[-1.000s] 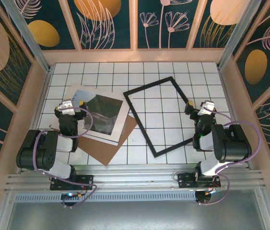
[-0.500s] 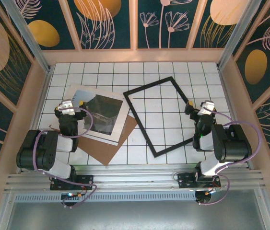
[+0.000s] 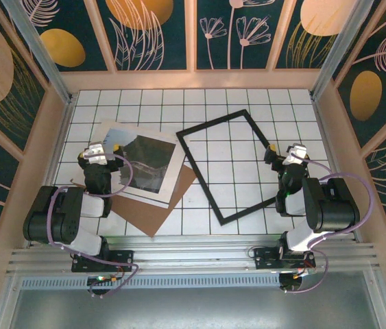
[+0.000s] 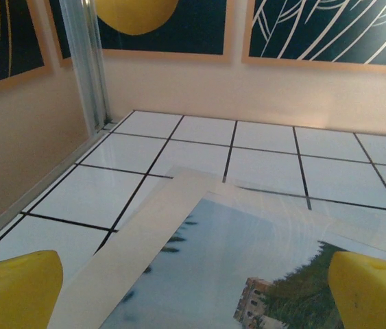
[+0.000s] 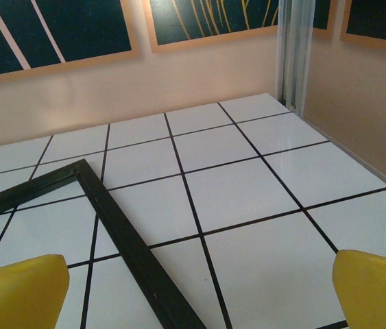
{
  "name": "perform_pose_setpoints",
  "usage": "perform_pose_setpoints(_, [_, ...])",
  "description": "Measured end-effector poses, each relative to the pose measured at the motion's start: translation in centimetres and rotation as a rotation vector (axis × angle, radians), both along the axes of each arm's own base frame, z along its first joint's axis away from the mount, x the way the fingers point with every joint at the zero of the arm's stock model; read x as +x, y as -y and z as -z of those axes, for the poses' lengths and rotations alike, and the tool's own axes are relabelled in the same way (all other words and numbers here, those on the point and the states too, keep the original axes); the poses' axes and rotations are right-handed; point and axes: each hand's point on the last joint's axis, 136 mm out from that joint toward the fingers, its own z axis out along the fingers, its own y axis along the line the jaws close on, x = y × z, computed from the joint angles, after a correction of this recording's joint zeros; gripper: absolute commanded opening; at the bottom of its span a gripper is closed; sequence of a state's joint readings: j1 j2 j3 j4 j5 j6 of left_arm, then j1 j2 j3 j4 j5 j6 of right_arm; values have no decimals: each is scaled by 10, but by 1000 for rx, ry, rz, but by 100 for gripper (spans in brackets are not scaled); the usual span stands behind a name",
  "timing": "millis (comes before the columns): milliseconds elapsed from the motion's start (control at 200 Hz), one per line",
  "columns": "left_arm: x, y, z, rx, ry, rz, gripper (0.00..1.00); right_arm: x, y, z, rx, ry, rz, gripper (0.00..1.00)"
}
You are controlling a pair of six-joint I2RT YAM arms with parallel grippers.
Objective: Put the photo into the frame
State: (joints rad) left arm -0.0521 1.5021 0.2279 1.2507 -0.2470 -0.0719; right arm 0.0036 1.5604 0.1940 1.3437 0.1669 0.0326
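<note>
Hovering, fingers spread on left gripper (image 3: 101, 150) and right gripper (image 3: 286, 150), probably needing a shallow edge pinch on the photo (image 3: 148, 161) beside the frame (image 3: 198, 177).

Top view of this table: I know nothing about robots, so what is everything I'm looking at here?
photo: one, pale blue sky over dark landscape, left part of the table
mat border: one, white, around the photo
backing board: one, brown, under the mat border, poking out on the near side
picture frame: one, black rim, lying tilted at centre-right, tiles showing through
table: one, white tiles with black lines
walls: dark teal panels with plant drawings, around the table
left gripper: one, yellow fingertips, open, at the photo's left edge
right gripper: one, yellow fingertips, open, right of the picture frame
</note>
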Motion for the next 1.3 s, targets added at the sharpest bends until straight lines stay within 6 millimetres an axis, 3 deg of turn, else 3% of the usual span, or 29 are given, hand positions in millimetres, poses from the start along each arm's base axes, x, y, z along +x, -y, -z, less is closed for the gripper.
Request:
perform_pose_setpoints(85, [-1, -5, -7, -7, -16, -29, 99, -2, -1, 0, -1, 1, -3, 99])
perform_pose_setpoints(180, [2, -13, -36, -47, 25, -83, 99, -6, -2, -10, -1, 6, -2, 99])
perform_pose_setpoints(290, [1, -21, -66, -136, 78, -140, 99, -12, 0, -49, 7, 102, 15, 97])
perform_pose_setpoints(460, [12, -15, -85, -285, 50, -126, 99, -15, -6, -90, 112, 173, -8, 86])
perform_pose_setpoints(555, [19, 8, -86, -399, 28, -10, 99, 3, -43, -104, 171, 120, -101, 86])
perform_pose_setpoints(626, [20, 30, -82, -493, -1, 87, 99, 13, -103, -106, 184, 43, -239, 86])
perform_pose_setpoints(691, [20, 56, -75, -556, -45, 173, 99, 14, -159, -96, 176, -49, -361, 84])
perform_pose_setpoints(776, [15, 89, -63, -596, -126, 265, 99, 6, -220, -66, 151, -202, -486, 79])
perform_pose_setpoints(836, [11, 103, -56, -611, -171, 299, 99, -5, -250, -37, 122, -316, -544, 74])
perform_pose_setpoints(936, [8, 103, -47, -613, -210, 287, 99, -22, -289, 10, 53, -497, -607, 63])
perform_pose_setpoints(1076, [3, 98, -45, -606, -223, 256, 99, -31, -317, 53, -13, -660, -626, 56])
perform_pose_setpoints(1296, [2, 94, -43, -599, -231, 236, 99, -25, -332, 82, -60, -768, -624, 43])
